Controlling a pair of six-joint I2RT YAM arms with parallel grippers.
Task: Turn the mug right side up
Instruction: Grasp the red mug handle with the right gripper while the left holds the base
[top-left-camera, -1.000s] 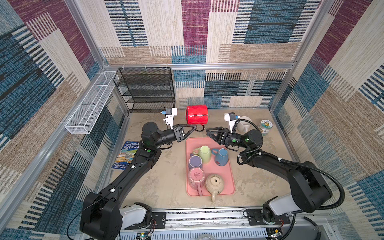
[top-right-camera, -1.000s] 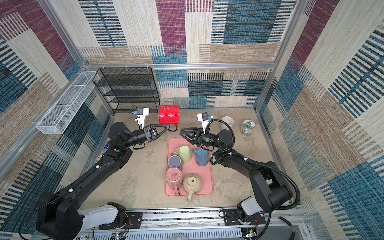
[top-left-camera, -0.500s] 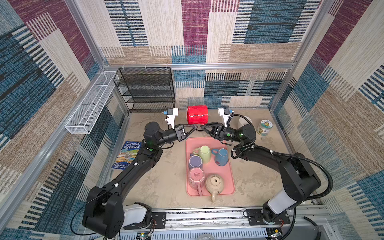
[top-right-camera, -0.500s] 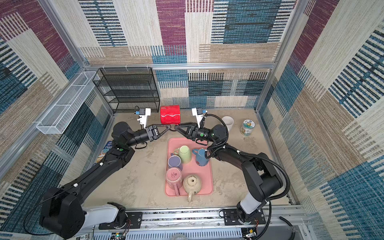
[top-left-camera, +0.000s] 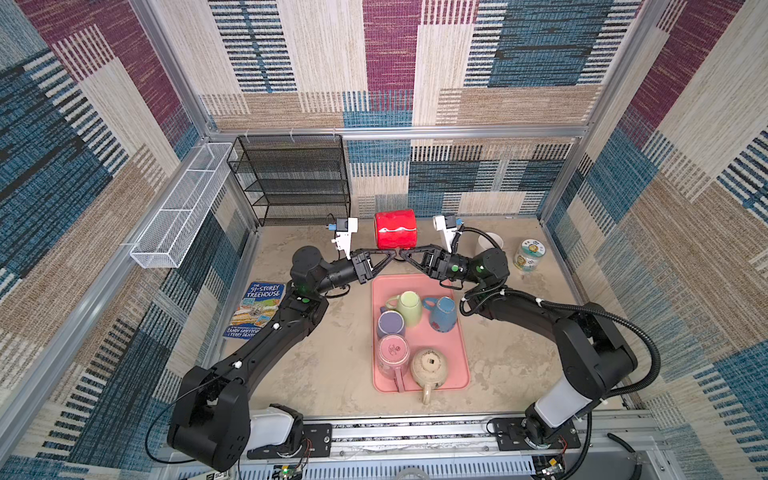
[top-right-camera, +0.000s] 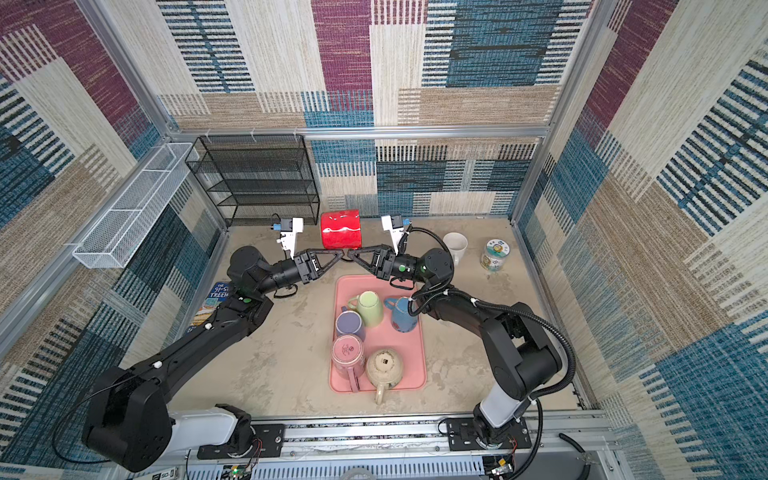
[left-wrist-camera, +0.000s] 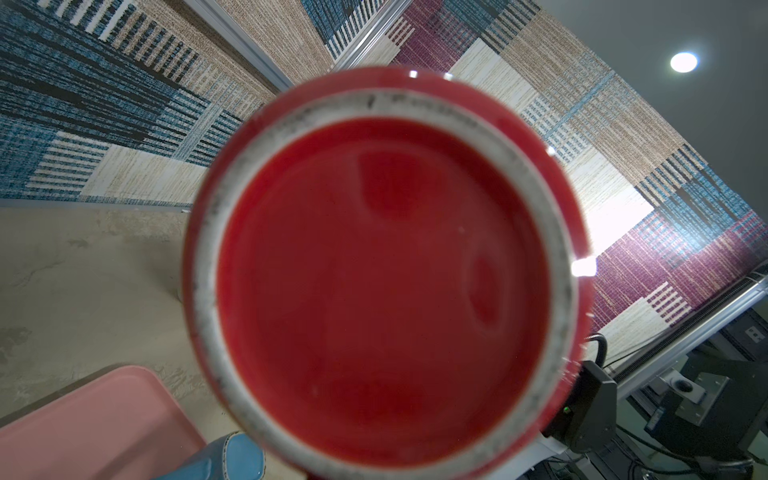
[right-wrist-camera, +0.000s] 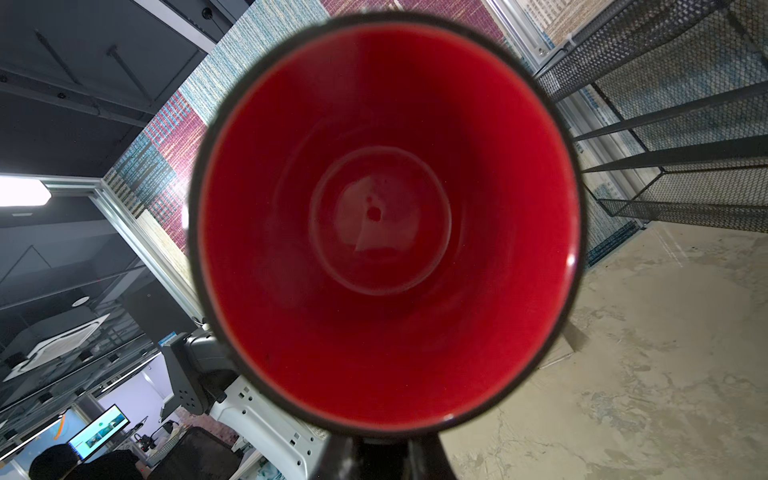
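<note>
Red mug (top-left-camera: 395, 229), just the one, hangs sideways above the tabletop (top-left-camera: 332, 365) behind the pink tray (top-left-camera: 457, 365); left fingers (top-left-camera: 386, 252) and right fingers (top-left-camera: 411, 252) both pinched shut on it from underneath; tray carries five more mugs: green (top-left-camera: 409, 307), blue (top-left-camera: 441, 313), purple (top-left-camera: 390, 324), pink (top-left-camera: 392, 353), beige (top-left-camera: 430, 365); one white cup (top-left-camera: 490, 241), one tub (top-left-camera: 528, 253) with an unreadable label, one book (top-left-camera: 257, 309) reading "91-STOREY TREEHOUSE".

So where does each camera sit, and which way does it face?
Top views: twin eyes of one camera head, high up front, looking down on the table; both arms show whole, left gripper and right gripper meeting at the red mug.
Left wrist: on the left arm, facing the red mug's base; own fingers unseen.
Right wrist: on the right arm, looking into its mouth; dark fingers at the edge.
Shared: every view has the red mug; left wrist and top views share the pink tray.
</note>
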